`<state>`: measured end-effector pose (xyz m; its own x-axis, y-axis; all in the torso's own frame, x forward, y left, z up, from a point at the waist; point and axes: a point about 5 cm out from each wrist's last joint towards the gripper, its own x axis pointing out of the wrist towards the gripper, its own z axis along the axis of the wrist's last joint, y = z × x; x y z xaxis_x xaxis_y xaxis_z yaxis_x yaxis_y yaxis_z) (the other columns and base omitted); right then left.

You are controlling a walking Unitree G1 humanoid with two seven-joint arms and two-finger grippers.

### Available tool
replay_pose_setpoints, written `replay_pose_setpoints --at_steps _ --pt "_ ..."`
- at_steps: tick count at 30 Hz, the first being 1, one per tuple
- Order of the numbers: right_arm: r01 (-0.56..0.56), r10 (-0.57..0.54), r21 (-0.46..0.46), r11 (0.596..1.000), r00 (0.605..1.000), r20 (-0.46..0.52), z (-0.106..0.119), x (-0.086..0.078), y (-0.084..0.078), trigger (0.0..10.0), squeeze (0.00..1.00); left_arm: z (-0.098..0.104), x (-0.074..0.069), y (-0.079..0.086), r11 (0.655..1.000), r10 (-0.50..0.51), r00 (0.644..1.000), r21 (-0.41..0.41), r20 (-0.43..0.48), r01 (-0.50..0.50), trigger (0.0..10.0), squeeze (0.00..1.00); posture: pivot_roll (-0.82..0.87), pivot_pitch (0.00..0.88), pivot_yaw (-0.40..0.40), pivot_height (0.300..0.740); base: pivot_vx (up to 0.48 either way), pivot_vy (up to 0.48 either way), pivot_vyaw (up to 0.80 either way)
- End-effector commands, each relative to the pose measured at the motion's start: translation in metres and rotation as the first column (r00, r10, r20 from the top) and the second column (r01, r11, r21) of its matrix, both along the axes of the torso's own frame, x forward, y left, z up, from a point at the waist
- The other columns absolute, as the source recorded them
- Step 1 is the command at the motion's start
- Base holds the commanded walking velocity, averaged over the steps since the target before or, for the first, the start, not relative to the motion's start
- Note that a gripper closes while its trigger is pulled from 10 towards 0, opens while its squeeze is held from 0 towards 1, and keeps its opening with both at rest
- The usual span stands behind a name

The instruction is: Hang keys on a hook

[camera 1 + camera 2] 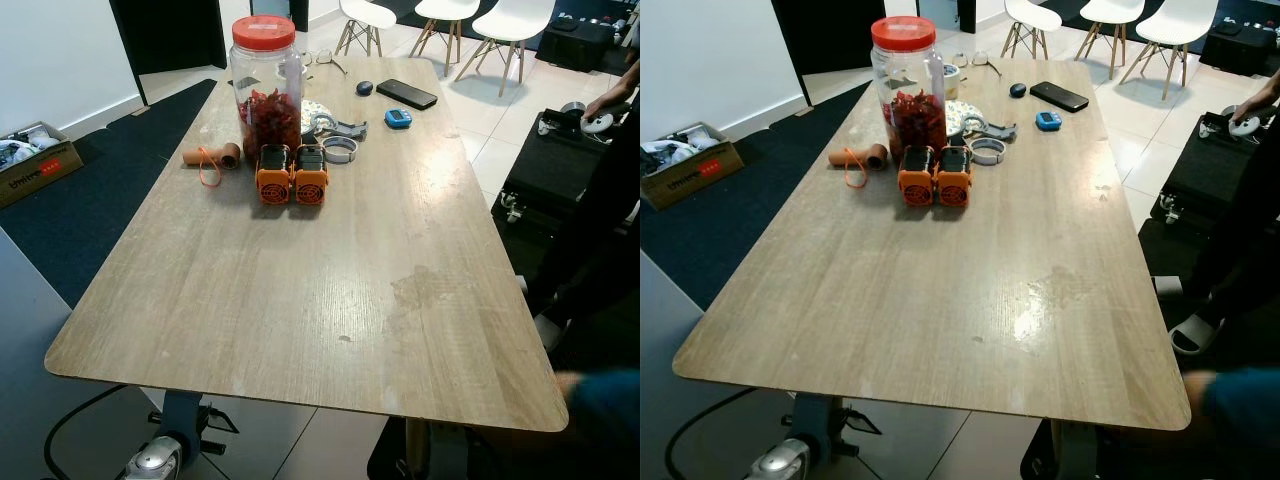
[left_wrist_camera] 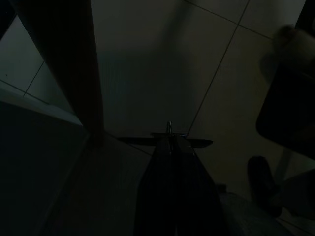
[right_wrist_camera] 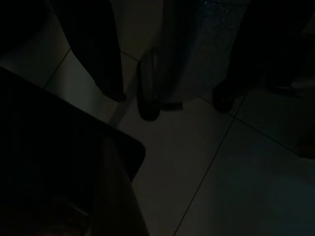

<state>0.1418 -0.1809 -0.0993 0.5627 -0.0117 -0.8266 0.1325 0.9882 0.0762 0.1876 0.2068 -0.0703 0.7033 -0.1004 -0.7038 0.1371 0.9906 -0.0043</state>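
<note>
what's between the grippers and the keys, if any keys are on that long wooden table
No keys or hook can be made out. The long wooden table carries a clear plastic jar with a red lid, two orange blocks and a black phone at its far end. The left gripper hangs below the tabletop.

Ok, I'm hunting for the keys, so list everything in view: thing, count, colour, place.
table: one, light wood, centre
jar: one, clear with red lid, red contents, table's far left
battery packs: two, orange-black, side by side in front of jar
tube: one, brown, with orange band, left of packs
phone: one, black, far end
round gadget: one, blue, near phone
chairs: three, white, beyond table
cardboard box: one, brown, floor left
person's hand: one, far right
left gripper: dark, hanging below the table
</note>
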Motion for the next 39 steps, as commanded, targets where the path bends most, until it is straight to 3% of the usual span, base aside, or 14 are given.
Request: replay_pose_setpoints --at_steps 1,15,39 --pt "0.003 -0.003 0.000 1.000 1.000 0.009 0.0006 0.0010 0.0002 10.0 0.00 -0.0010 -0.0010 -0.0010 1.000 0.001 1.000 0.004 -0.006 -0.001 10.0 0.00 0.10 0.038 -0.030 0.740 0.000 0.000 0.00" --pt "-0.001 0.001 0.000 1.000 1.000 0.011 0.0008 0.0011 0.0005 10.0 0.00 0.0012 0.0016 -0.0017 1.000 0.011 1.000 -0.017 0.023 -0.011 10.0 0.00 0.09 0.038 -0.030 0.740 0.000 0.000 0.00" --pt "-0.021 0.021 0.007 1.000 1.000 0.000 -0.0008 -0.0010 0.0066 10.0 0.00 0.0058 0.0087 -0.0011 1.000 -0.014 0.999 -0.015 0.050 0.014 10.0 0.00 0.10 0.025 -0.026 0.740 -0.313 0.000 0.00"
